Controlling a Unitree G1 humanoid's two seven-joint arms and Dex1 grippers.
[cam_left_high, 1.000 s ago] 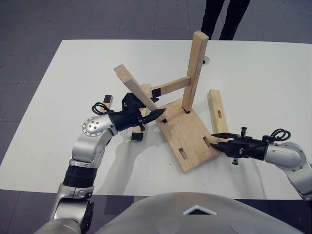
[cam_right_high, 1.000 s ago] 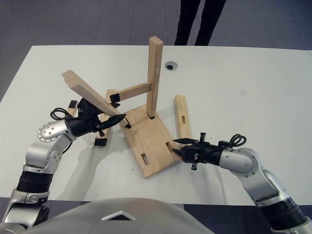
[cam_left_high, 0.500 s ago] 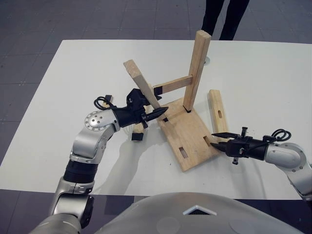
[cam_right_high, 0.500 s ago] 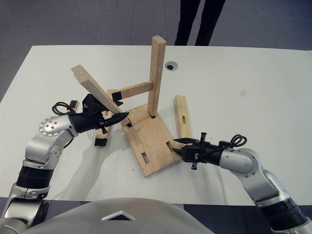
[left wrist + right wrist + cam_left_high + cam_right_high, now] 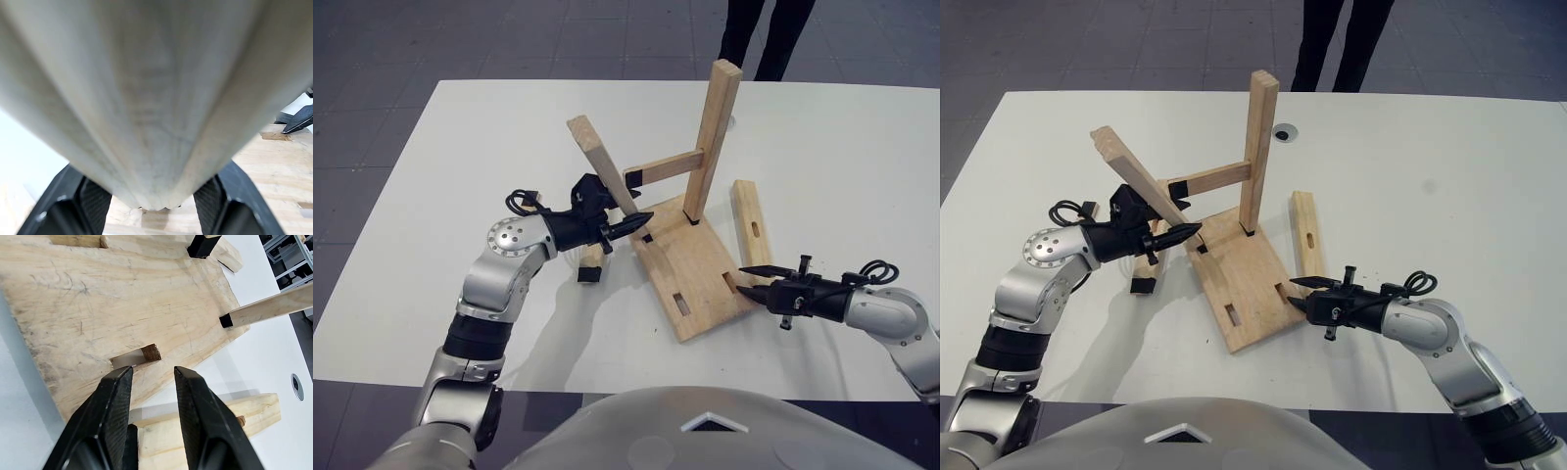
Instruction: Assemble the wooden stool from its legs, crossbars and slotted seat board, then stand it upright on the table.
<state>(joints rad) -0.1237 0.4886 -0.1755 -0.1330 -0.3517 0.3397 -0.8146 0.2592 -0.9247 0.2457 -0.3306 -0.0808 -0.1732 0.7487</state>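
Left wrist view: board point(image 5: 276, 164) behind leg point(image 5: 156, 88)

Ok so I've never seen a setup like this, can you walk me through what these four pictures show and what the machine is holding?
This is a humanoid robot with two arms, each ending in a two-finger gripper, building a wooden stool. The two wide pictures come from cameras in its head, looking down on a white table. The two close-ups come from cameras on its wrists. On the table lies the seat board, with an upright leg standing in it and a crossbar sticking out from that leg. A loose leg lies beside the board. The left gripper is shut on a tilted leg whose lower end is at the board. The right gripper is open at the board's right-hand edge, holding nothing.
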